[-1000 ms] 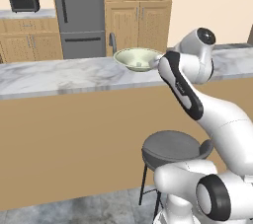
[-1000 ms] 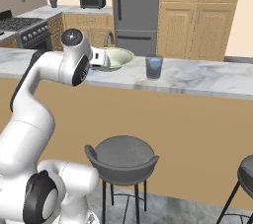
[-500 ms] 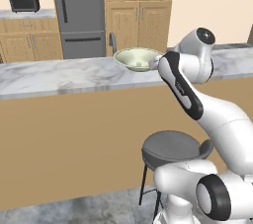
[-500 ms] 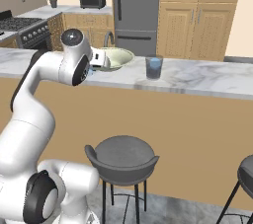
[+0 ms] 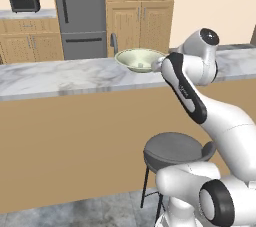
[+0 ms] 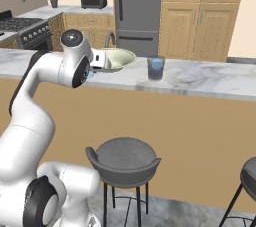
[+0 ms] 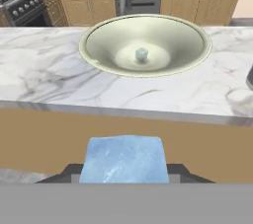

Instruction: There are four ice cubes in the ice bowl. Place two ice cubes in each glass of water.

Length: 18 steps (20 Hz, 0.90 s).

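The arm has drawn back slightly from the bowl since the earlier frames: bowl and glass sit where they did a second ago. One ice cube [image 7: 124,159] sits clamped between the gripper [image 7: 123,171]'s dark tips, the jaws part-closed on its sides, held out on the near side of the marble counter [image 7: 44,77], short of the ice bowl [image 7: 94,45]; this looks like a carry between bowl and tumbler. A single small cube [image 7: 142,54] remains in the bowl's centre, so the job seems well along. The glass of water [image 6: 155,68] stands on the counter just beside the bowl, on the robot's right, and is probably the cube's destination.
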Available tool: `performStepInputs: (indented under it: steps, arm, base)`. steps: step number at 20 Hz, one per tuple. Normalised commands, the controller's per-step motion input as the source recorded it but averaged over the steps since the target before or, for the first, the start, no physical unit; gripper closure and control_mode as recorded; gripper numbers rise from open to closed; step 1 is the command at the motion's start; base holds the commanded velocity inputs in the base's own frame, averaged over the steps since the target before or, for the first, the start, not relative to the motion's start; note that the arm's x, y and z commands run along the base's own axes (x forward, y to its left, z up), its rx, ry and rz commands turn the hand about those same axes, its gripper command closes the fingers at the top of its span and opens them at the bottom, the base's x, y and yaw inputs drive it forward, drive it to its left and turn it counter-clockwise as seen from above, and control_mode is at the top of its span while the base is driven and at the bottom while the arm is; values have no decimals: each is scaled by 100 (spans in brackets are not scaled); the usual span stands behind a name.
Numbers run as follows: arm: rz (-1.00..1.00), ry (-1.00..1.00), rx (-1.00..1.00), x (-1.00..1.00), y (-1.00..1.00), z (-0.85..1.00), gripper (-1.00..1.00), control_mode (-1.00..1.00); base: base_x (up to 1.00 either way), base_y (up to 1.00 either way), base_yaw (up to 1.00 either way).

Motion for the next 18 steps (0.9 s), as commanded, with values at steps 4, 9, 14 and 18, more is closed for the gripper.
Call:
performStepInputs:
  steps: [4,9,14,18]
  arm:
    - [0,0,0,0,0,0,100,100]
    - [0,0,0,0,0,0,100,100]
    - [0,0,0,0,0,0,100,100]
    - [0,0,0,0,0,0,100,100]
  base:
    - [-55,-21,0]
    - [-48,-26,0]
    - [-6,-38,0]
    - [0,-65,0]
